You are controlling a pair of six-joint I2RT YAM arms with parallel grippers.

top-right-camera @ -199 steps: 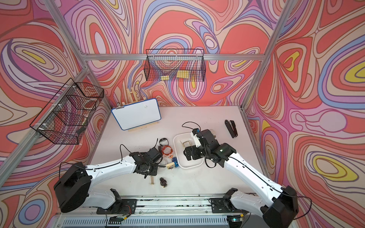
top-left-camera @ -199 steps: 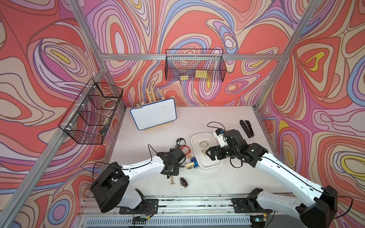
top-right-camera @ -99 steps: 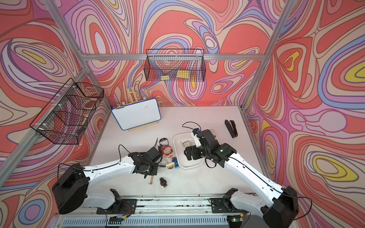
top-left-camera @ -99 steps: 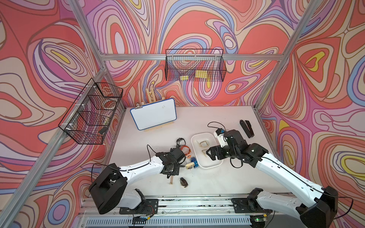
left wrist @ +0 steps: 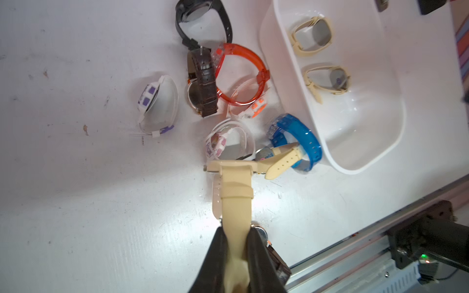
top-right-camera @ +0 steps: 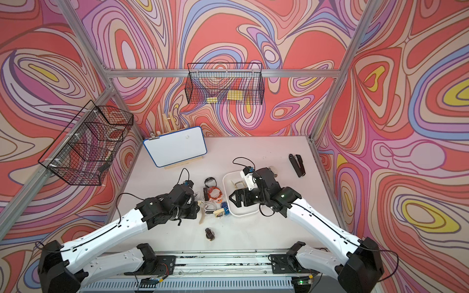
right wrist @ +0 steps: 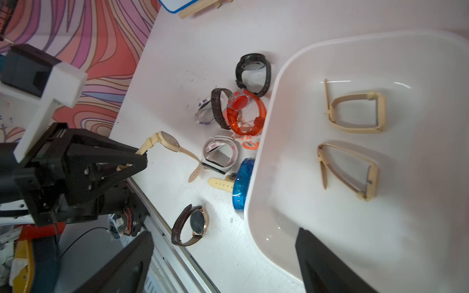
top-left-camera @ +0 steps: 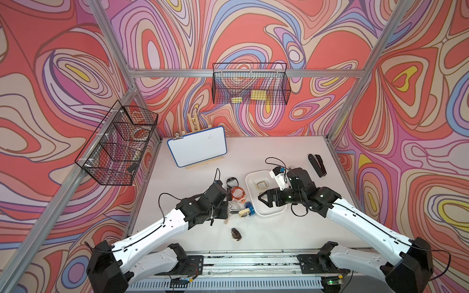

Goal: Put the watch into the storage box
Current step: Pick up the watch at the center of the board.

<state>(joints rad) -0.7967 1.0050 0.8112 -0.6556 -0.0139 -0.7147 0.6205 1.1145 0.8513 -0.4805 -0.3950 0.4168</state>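
Observation:
My left gripper is shut on one strap of a beige watch. The watch juts out from the jaws well above the table, and its far strap droops toward the pile of watches. The storage box, a white tray, lies to the right of that pile; its rim is close to the held watch. Two beige watches lie inside it. My right gripper hovers open over the tray's near end with nothing between its fingers.
Loose watches crowd the table left of the tray: black, orange, brown, white-purple, blue. A brown watch lies alone near the front rail. A whiteboard, a black stapler and wire baskets stand behind.
My left gripper's jaws have closed onto the beige watch strap. The right arm has stayed over the tray, jaws nearly as wide as before.

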